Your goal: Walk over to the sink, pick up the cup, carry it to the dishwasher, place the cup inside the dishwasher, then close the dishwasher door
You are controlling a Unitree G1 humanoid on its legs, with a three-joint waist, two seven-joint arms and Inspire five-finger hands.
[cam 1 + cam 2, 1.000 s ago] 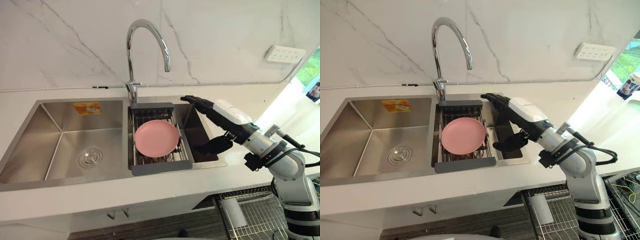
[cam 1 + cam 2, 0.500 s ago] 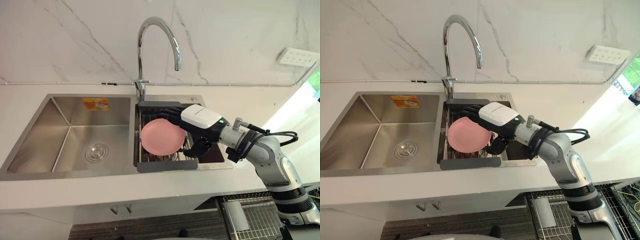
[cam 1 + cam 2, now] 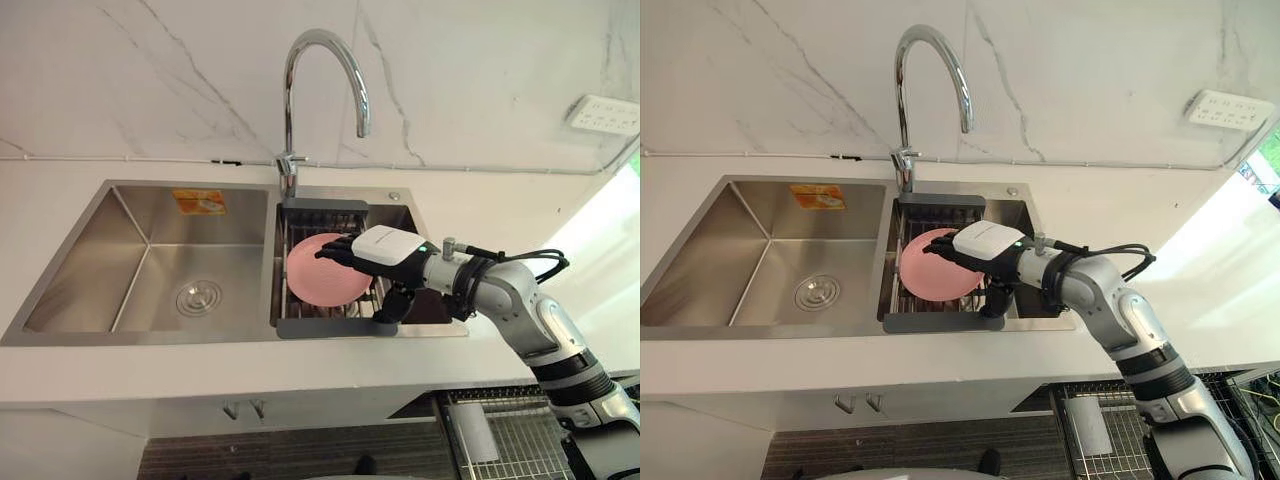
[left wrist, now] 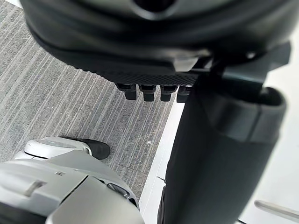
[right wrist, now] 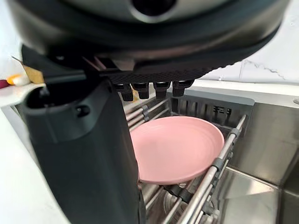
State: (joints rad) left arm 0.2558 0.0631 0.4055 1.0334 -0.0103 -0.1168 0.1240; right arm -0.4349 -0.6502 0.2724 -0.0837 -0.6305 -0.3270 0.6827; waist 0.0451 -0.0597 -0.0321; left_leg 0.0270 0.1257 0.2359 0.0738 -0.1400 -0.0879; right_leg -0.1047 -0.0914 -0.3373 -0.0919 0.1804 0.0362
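The head views take in one steel sink with two basins, one curved tap behind the divider, and one dark rack spanning the right basin. One pink plate lies tilted in that rack. The right hand hovers over it. The right wrist view adds the detail that its fingers are straight, clear of the plate's rim and empty. The left wrist view shows the left hand over striped grey floor, relaxed and holding nothing.

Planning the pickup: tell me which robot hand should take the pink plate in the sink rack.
Right. The right robot hand hovers open over the pink plate in the sink rack. The left robot hand hangs low above the floor, away from the plate.
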